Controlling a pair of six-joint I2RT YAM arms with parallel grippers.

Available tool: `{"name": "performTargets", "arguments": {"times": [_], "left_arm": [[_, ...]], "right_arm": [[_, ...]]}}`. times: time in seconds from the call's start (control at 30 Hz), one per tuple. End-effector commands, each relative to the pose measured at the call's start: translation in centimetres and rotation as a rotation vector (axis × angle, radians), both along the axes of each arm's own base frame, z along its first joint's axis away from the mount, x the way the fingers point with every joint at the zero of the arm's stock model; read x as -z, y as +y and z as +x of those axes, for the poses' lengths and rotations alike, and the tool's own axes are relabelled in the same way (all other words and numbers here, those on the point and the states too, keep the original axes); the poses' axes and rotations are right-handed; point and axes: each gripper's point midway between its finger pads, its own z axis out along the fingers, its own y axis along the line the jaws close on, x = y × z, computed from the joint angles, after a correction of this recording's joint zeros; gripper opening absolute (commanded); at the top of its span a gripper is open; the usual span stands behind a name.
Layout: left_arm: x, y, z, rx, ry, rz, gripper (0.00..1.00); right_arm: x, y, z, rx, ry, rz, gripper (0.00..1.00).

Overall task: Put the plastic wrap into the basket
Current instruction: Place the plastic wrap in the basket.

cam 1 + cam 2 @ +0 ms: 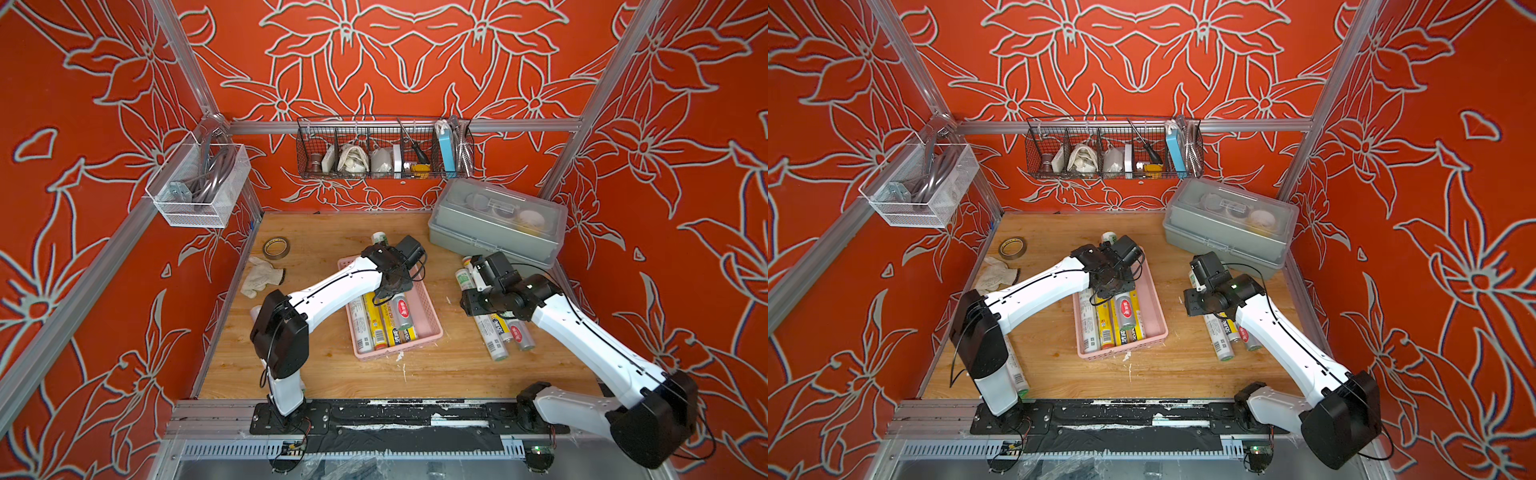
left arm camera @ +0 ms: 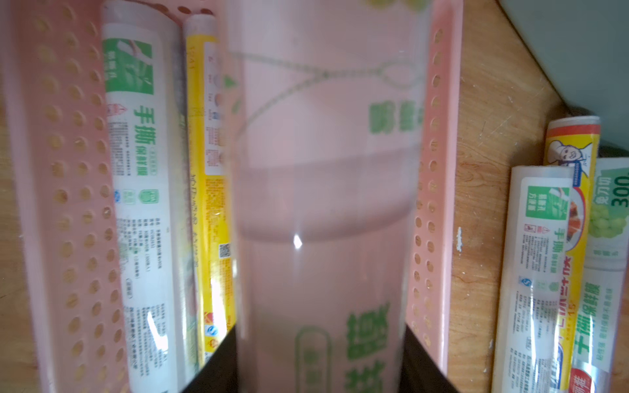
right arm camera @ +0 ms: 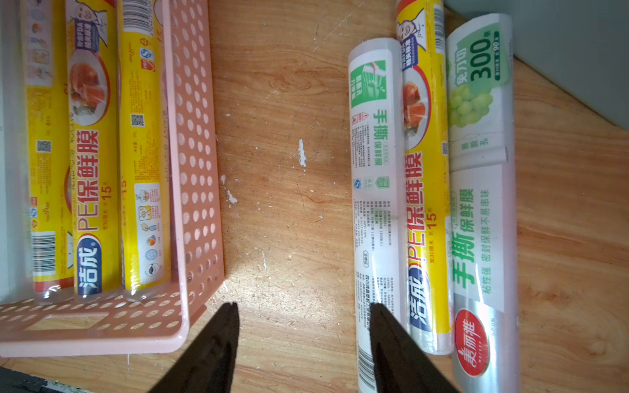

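Four rolls (image 1: 376,328): one white and three yellow, lying side by side lengthwise inside the pink basket (image 1: 430,309).
Basket: stands near the middle of the counter (image 1: 332,374), its long sides running from the front edge toward the back edge.
Left claw (image 2: 320,328): held about half open around a white-green roll, which fills the gap between its black fingers (image 2: 218,371).
Held roll (image 2: 323,170): runs lengthwise over the right half of the basket, above the yellow rolls. Its far end (image 1: 379,239) shows beyond the wrist toward the back edge. Whether it rests on the rolls beneath cannot be told.
Right claw (image 3: 303,306): jaws apart with nothing between them, over bare counter between the basket's right wall and the loose rolls. One finger overlaps the near end of the white loose roll; contact cannot be told.
Loose rolls (image 3: 425,170): three, white, yellow and white-green with grapes, packed side by side toward the counter's right edge, in front of the gray box (image 1: 498,224).
Lone roll (image 1: 1018,376): near the front left corner, partly hidden by the left arm's base.
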Motion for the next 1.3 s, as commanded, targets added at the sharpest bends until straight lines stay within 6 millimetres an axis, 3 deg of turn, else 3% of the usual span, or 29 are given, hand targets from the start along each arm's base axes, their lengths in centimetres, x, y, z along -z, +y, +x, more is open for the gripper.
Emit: {"name": "performTargets", "arguments": {"times": [0.0,0.23,0.6,1.03,1.27], "left_arm": [[-0.4,-2.2,1.5,0.015,-0.036,-0.054,0.36],[2.7,-4.0,1.8,0.028,0.019,-0.061,0.36],[5.2,-6.3,1.1,0.034,0.081,-0.093,0.38],[3.7,-7.0,-1.2,0.043,0.080,-0.095,0.38],[4.6,-7.3,-0.9,0.057,0.084,-0.086,0.38]], "right_arm": [[0.3,-0.8,-0.4,0.000,-0.001,-0.019,0.62],[0.5,-1.0,-0.5,-0.001,0.008,-0.017,0.62],[0.9,-1.2,-0.5,0.011,0.019,-0.017,0.62],[0.6,-1.1,-0.7,0.011,0.019,-0.002,0.62],[0.3,-1.4,-0.9,0.013,0.013,-0.006,0.62]]}}
